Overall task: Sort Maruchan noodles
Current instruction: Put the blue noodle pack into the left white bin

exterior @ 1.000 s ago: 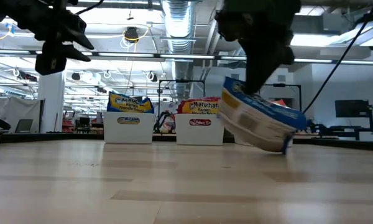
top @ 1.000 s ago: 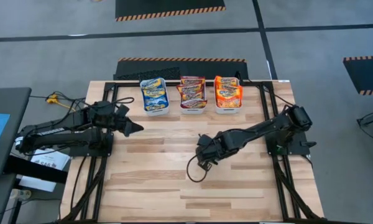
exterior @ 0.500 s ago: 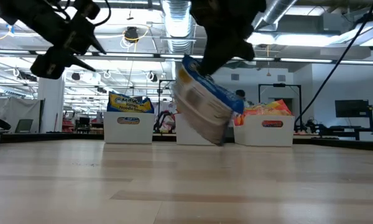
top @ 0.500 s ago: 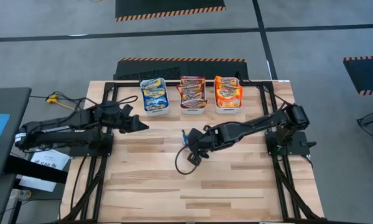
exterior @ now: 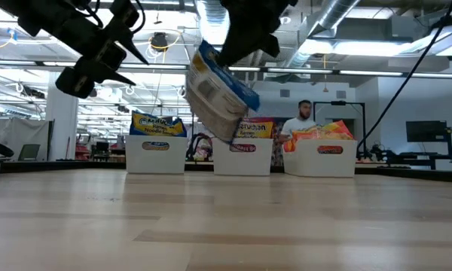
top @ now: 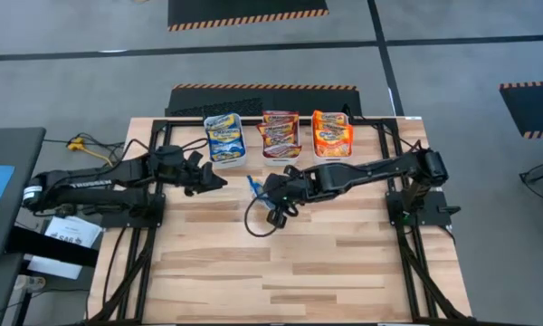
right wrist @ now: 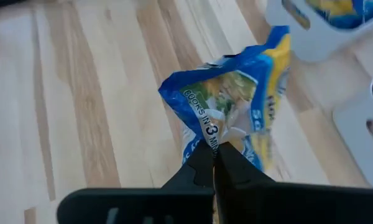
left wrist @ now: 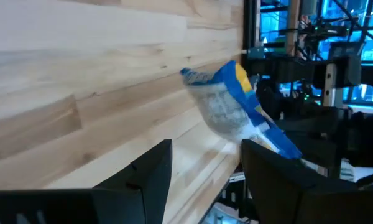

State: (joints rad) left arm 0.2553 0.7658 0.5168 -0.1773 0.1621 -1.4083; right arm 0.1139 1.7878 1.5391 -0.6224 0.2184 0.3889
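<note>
My right gripper [right wrist: 212, 155] is shut on a blue Maruchan noodle packet [right wrist: 236, 102], which hangs high over the table's middle [exterior: 215, 94] [top: 253, 184]. My left gripper [left wrist: 202, 165] stands open to the packet's left [top: 215, 179], pointing at the packet [left wrist: 233, 102] with a gap between them. Three white bins stand in a row at the far edge. They hold blue [top: 224, 140], maroon [top: 281, 136] and orange [top: 332, 136] packets, standing upright. My right gripper pinches the blue packet between its two fingers at one crumpled edge [right wrist: 214, 138]. The fingers slant down from the table's right side. The packet [exterior: 211, 105] hangs tilted below the fingers, lifted clear of the table.
Wide bare wood [top: 281, 263] lies on the near side of both arms. A loop of black cable [top: 258, 222] hangs from the right arm. In the low view a person [exterior: 305, 113] shows in the room behind the bins.
My right gripper has carried the blue packet up and toward the table's far left, from just above the wood to well clear of it. My left gripper has reached toward the table's middle, rolled, and its fingers now stand wider apart.
</note>
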